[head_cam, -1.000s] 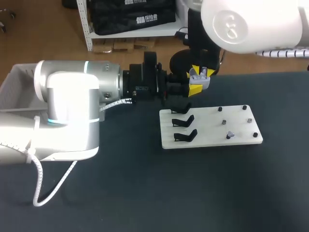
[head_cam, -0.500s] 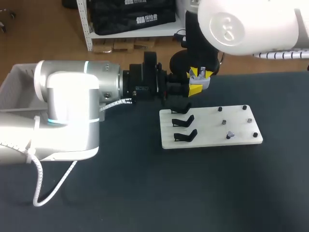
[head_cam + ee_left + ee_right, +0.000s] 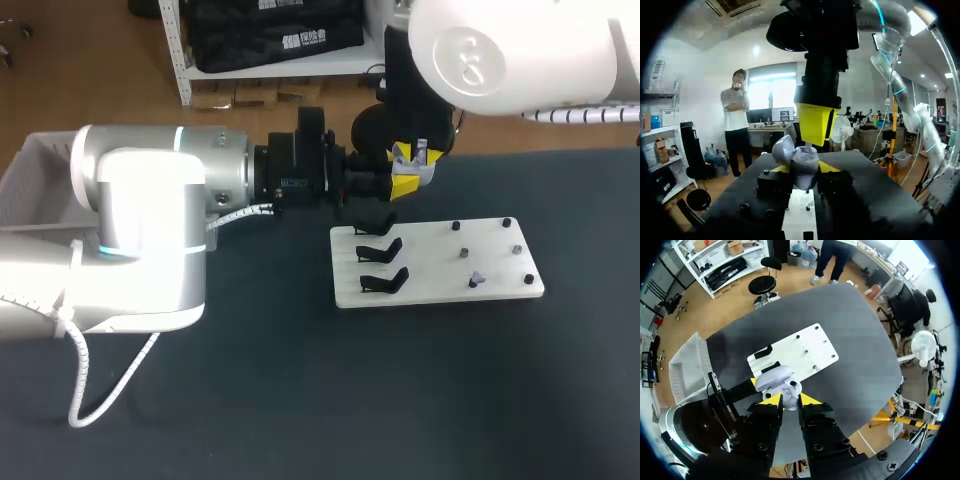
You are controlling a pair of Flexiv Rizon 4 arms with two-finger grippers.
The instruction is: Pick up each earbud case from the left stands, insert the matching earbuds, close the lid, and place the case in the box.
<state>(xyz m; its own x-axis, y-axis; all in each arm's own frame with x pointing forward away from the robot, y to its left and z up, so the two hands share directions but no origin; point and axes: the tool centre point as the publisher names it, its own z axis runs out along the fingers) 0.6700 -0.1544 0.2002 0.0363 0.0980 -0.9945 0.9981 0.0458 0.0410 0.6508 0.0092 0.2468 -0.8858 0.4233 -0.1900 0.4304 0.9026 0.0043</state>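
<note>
My left gripper (image 3: 402, 184) is shut on an open grey earbud case (image 3: 408, 161) and holds it above the table behind the white board (image 3: 440, 262). In the left wrist view the case (image 3: 796, 162) sits between the yellow tips with its lid up. My right gripper (image 3: 418, 151) comes down from above onto the case, fingers close together on a small pale earbud (image 3: 790, 388). In the right wrist view the case (image 3: 772, 377) lies right under its tips (image 3: 790, 399). One more earbud (image 3: 477, 279) rests on the board's right part.
Three black stands (image 3: 381, 252) line the board's left side, all bare. Small dark pegs (image 3: 507, 223) dot its right part. A white bin (image 3: 30, 165) stands at the far left of the table, seen also beside my left arm as the bin (image 3: 684, 371).
My right arm has shifted slightly to the left above the case. My left arm and the case have stayed put.
</note>
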